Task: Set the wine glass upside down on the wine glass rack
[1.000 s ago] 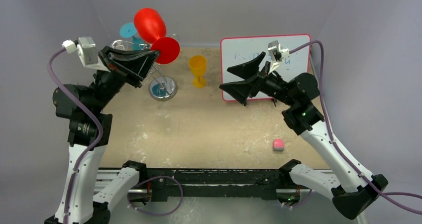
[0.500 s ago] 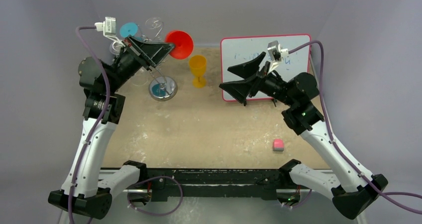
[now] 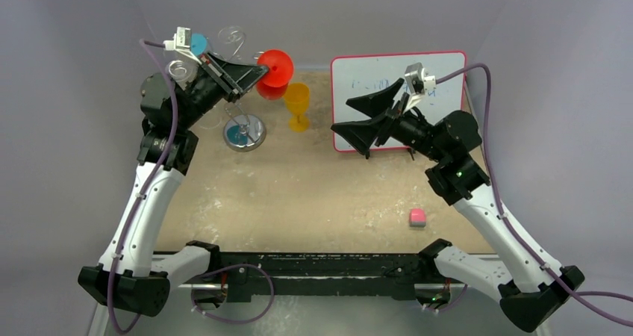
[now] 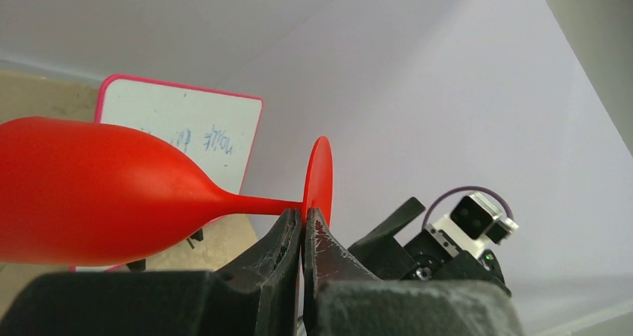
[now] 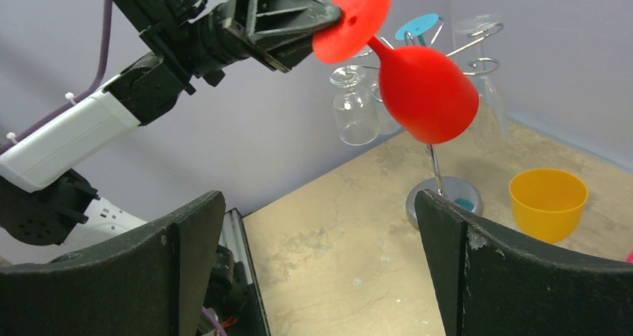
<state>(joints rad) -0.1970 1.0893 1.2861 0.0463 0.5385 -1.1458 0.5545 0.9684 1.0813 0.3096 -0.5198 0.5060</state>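
My left gripper (image 3: 257, 70) is shut on the round foot of the red wine glass (image 3: 275, 69), held high with its bowl hanging down and away. In the left wrist view the fingertips (image 4: 292, 228) pinch the foot's edge and the red glass's bowl (image 4: 97, 190) lies to the left. In the right wrist view the red glass (image 5: 422, 89) hangs in front of the silver wire rack (image 5: 478, 48). The rack's round shiny base (image 3: 244, 133) stands at the back left. My right gripper (image 3: 358, 119) is open and empty over the whiteboard's left edge.
Clear glasses (image 5: 354, 104) and a teal-footed one (image 5: 416, 26) hang upside down on the rack. A yellow wine glass (image 3: 296, 104) stands upright right of the base. A pink-framed whiteboard (image 3: 418, 82) lies at the back right. A small pink block (image 3: 417, 216) lies front right.
My left arm has lowered the red glass and moved it right, beside the rack. The right arm has barely moved.
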